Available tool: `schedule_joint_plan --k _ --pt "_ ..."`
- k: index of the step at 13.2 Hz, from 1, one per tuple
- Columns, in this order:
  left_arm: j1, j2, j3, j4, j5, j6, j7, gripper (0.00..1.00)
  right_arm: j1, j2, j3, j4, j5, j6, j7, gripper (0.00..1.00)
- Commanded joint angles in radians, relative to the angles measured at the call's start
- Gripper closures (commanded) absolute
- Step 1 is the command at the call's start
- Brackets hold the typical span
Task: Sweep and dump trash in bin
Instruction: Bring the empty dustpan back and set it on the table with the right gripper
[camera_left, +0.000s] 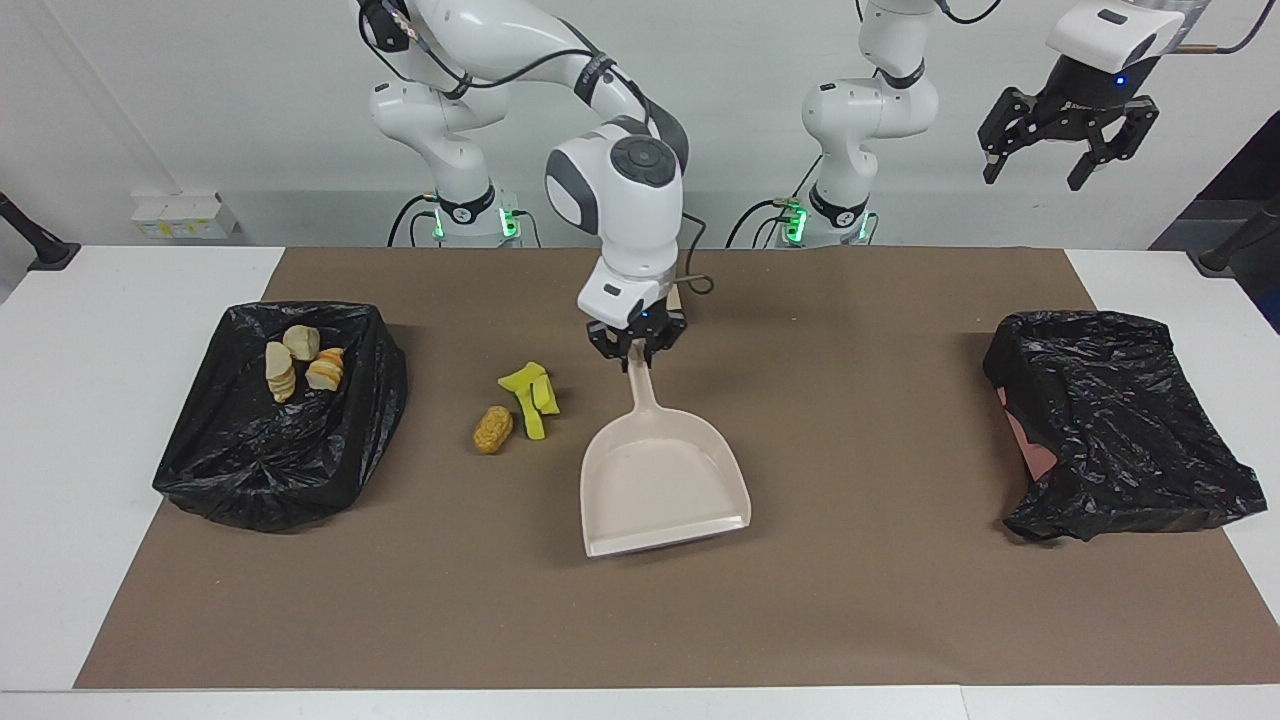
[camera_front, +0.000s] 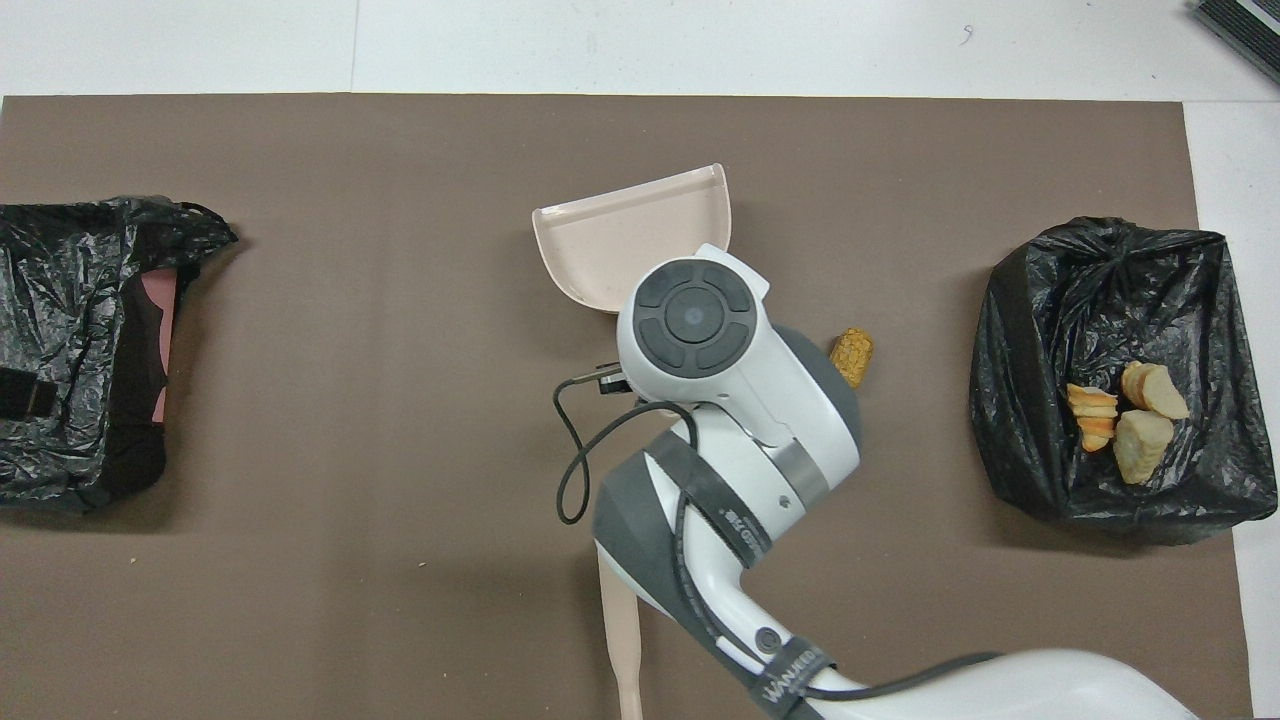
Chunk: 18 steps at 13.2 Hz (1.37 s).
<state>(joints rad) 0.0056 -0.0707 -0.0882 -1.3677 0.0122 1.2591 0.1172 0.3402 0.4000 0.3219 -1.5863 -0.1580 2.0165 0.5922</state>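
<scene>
A white table (camera_left: 120, 300) carries a large brown mat (camera_left: 850, 600), with a plain pale wall (camera_left: 200, 100) rising just past the table and a white power strip (camera_left: 180, 215) at the wall's foot.
</scene>
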Motion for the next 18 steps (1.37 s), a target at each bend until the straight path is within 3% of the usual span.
schedule_joint_plan --k 1,5,6,8,11,12,13,15,18 --pt "0.011 -0.021 -0.004 -0.016 -0.014 -0.023 -0.001 0.00 0.049 0.130 -0.001 0.101 0.014 0.080 0.125 1.00" --pt "0.016 -0.021 -0.001 -0.017 -0.001 0.034 0.006 0.00 0.031 0.131 -0.001 0.077 0.026 0.091 0.127 1.00" --pt "0.025 -0.021 0.008 -0.019 -0.003 0.037 0.012 0.00 0.029 0.125 -0.001 0.060 0.029 0.090 0.127 0.96" --pt "0.045 -0.021 0.008 -0.025 -0.003 0.057 0.013 0.00 0.010 0.117 0.000 0.034 0.029 0.096 0.127 0.71" --pt "0.047 -0.020 0.008 -0.024 -0.017 0.060 -0.005 0.00 0.005 0.102 0.000 -0.009 0.064 0.132 0.121 0.60" --pt "0.047 -0.021 0.008 -0.024 -0.023 0.062 -0.031 0.00 0.006 0.099 0.000 -0.009 0.067 0.125 0.115 0.41" --pt "0.047 -0.020 0.008 -0.025 -0.043 0.075 -0.068 0.00 0.017 0.089 0.000 -0.009 0.061 0.113 0.112 0.00" --pt "0.044 -0.020 0.008 -0.025 -0.047 0.080 -0.080 0.00 0.022 0.042 0.000 -0.023 0.060 0.065 0.112 0.00" --pt "0.045 -0.021 0.008 -0.025 -0.047 0.080 -0.082 0.00 0.020 -0.134 0.020 -0.156 0.086 0.005 0.109 0.00"
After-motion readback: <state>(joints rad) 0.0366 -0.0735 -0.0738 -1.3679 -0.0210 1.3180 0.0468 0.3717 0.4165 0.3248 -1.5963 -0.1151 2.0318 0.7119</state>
